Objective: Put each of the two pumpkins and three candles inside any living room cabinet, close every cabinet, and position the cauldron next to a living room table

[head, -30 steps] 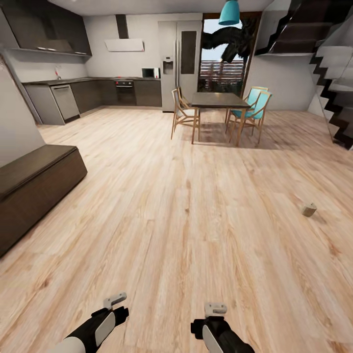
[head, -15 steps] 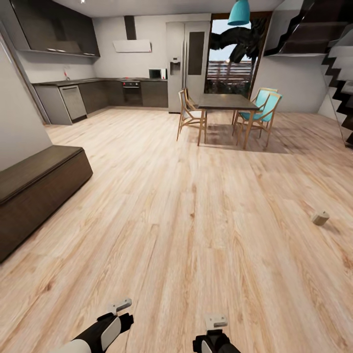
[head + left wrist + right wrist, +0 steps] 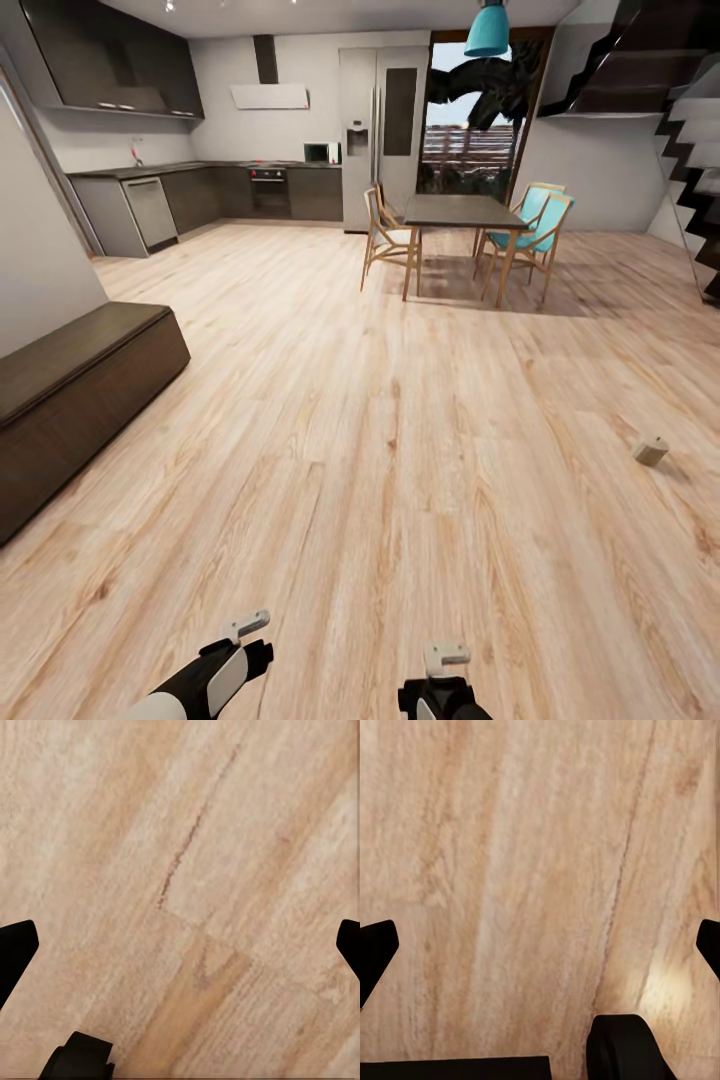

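One beige-grey candle [image 3: 650,452] stands upright on the plank floor at the right, well ahead of both arms. The low dark-brown cabinet [image 3: 80,390] stands against the wall at the left, its fronts shut. My left gripper [image 3: 247,627] and right gripper [image 3: 445,658] hang low at the near edge of the head view, over bare floor. In the left wrist view the left gripper [image 3: 180,945] is open, its black fingertips [image 3: 15,952] far apart with only planks between them. The right gripper [image 3: 540,945] is open too, fingertips [image 3: 375,949] wide over floor.
A dark dining table [image 3: 462,212] with wooden and teal chairs [image 3: 535,232] stands ahead at mid-distance. Kitchen counters [image 3: 190,195] and a fridge [image 3: 380,135] line the back wall. Stairs [image 3: 690,150] rise at the right. A grey wall [image 3: 40,260] edges the left.
The whole view has swung slightly left and tilted, so the room shifted right in the picture. Both arms sit a little lower in view. The candle has not moved on the floor.
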`<state>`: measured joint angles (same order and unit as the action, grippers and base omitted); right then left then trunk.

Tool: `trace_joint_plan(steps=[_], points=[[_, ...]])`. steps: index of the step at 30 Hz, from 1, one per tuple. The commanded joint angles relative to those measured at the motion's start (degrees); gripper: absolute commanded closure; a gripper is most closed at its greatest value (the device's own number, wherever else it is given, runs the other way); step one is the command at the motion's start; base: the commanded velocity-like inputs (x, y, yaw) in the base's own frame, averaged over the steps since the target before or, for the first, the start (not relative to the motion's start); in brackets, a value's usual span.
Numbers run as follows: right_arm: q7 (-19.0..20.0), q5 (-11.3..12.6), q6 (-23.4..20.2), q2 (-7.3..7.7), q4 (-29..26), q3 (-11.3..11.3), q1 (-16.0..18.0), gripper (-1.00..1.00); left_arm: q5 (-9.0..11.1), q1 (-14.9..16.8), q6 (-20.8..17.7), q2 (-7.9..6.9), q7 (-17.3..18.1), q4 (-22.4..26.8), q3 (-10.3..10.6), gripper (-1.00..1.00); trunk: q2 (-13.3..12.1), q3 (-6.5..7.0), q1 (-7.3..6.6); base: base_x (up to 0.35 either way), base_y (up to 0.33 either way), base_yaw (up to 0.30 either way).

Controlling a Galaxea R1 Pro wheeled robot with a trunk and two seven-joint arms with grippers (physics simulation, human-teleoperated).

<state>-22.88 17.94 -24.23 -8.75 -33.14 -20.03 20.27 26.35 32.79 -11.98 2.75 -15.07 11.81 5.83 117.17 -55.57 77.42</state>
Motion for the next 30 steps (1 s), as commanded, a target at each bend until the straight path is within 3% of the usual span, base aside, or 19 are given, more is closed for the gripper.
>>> trace_joint_plan(steps=[1, 21, 30], points=[[-0.54, 0.59, 0.01, 0.05, -0.08, -0.36, 0.04, -1.00, 0.46, 0.00, -0.23, -0.02, -0.40, 0.08, 0.47, -1.00, -0.40, 0.14, -0.23, 0.000, 0.000, 0.000], [-0.64, 1.21, 0.23, 0.13, -0.08, -0.02, 0.04, -1.00, 0.55, 0.00, 0.97, -0.02, -0.44, -0.49, 0.46, -1.00, -8.42, 3.73, -4.63, 0.000, 0.000, 0.001], [-0.75, 1.30, 4.26, 0.14, 0.01, -0.10, 0.04, -1.00, 0.85, 0.00, 1.44, -0.07, -0.48, -0.77, 0.36, -1.00, -12.03, 5.34, -6.60, 0.000, 0.000, 0.160]])
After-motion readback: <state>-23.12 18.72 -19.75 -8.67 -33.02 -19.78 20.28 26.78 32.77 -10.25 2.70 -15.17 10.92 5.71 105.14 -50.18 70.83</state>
